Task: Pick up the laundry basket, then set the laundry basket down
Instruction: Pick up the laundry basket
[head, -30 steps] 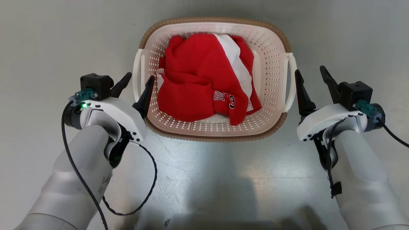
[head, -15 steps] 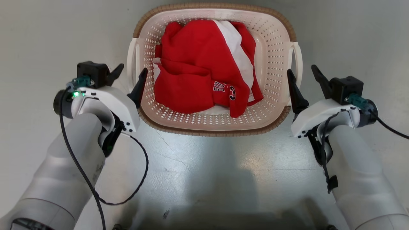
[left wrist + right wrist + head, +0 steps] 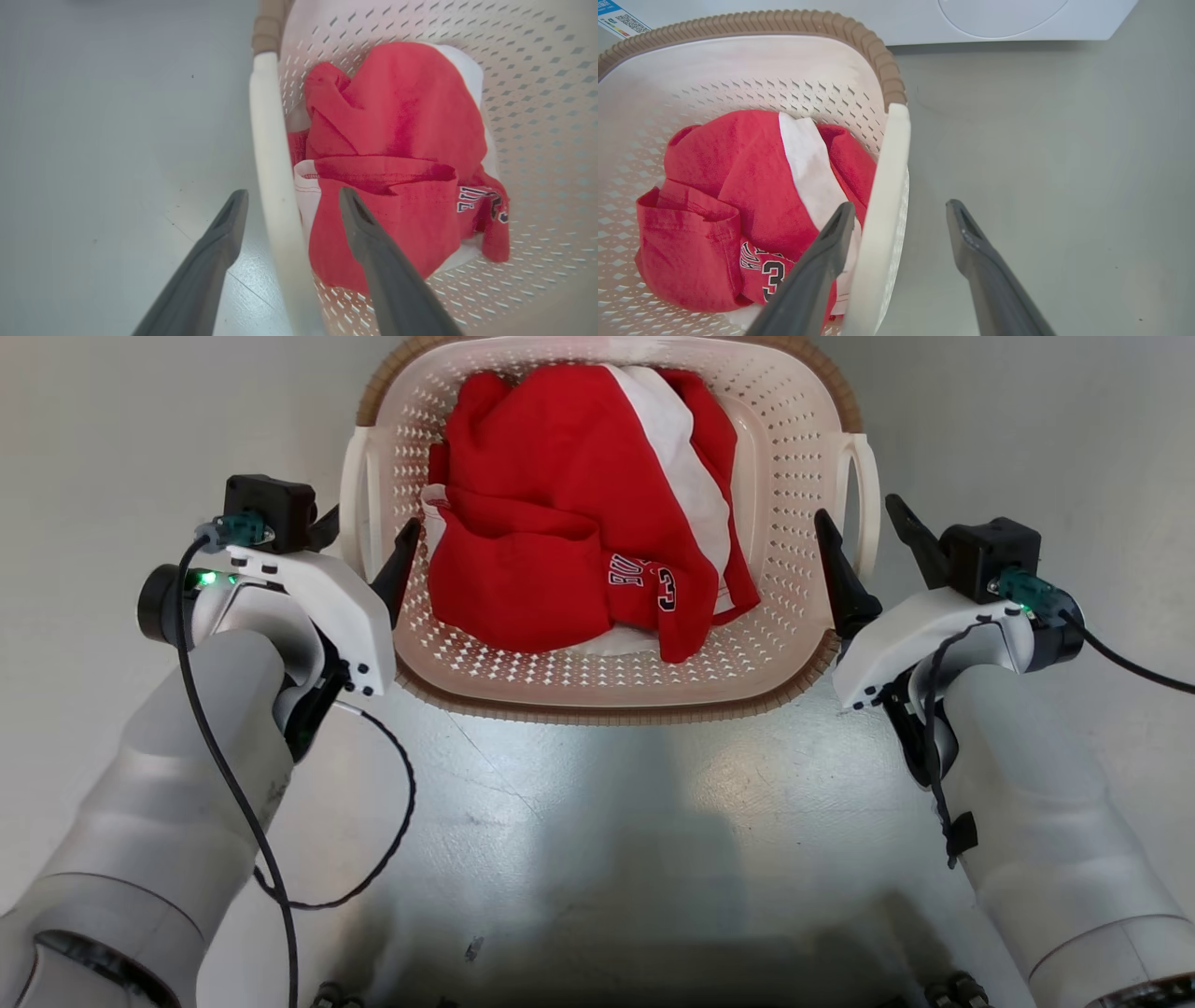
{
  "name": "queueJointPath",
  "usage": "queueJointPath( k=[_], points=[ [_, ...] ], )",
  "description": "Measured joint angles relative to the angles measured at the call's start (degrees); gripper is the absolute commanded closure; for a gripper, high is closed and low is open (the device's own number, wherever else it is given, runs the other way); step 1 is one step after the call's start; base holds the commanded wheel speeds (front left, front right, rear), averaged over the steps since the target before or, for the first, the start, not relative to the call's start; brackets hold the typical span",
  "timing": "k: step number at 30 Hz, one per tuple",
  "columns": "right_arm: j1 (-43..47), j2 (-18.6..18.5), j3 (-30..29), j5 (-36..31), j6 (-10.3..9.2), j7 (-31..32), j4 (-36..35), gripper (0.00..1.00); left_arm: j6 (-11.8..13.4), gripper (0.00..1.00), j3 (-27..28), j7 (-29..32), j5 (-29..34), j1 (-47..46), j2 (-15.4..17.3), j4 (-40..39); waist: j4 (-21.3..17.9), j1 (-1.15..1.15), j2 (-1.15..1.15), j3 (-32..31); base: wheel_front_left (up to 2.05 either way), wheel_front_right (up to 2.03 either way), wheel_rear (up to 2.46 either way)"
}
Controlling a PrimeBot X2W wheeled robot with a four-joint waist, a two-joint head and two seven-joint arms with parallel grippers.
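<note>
Two grippers flank the laundry basket [image 3: 597, 714], which stands on the grey floor [image 3: 597, 840] directly ahead of the robot, between the two arms. Its far rim runs out of the top of the head view. Inside lies a crumpled red garment [image 3: 551, 532] with dark lettering and a "3" near its near edge, and a white cloth [image 3: 677, 476] shows across and under it.

The left gripper [image 3: 367, 534] is spread wide and straddles the basket's left handle [image 3: 353, 495]. In the left wrist view the white loop runs between the two dark fingers [image 3: 373, 252], one over the floor and one over the basket's inside, with a gap on each side.

The right gripper [image 3: 857, 513] is likewise spread around the right handle [image 3: 868, 495]. In the right wrist view its inner finger lies close against the handle on the basket side, though contact cannot be told, while the outer finger stands clearly apart over bare floor.

Beyond the basket's far side, the right wrist view shows the white front of a washing machine [image 3: 1008, 18]. A black cable [image 3: 397, 821] loops off the left wrist
</note>
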Motion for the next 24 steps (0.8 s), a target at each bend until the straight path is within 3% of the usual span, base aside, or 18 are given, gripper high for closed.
queueJointPath(
  k=[24],
  points=[
    [-4.69, -0.11, 8.77, 7.82, 0.01, -0.02, 7.93, 0.0, 0.0, 0.0, -7.66, 3.39, -5.17, -3.76, 0.68, 3.21, -1.23, 0.0, 0.0, 1.24, 0.0, 0.0, 0.0]
  ],
)
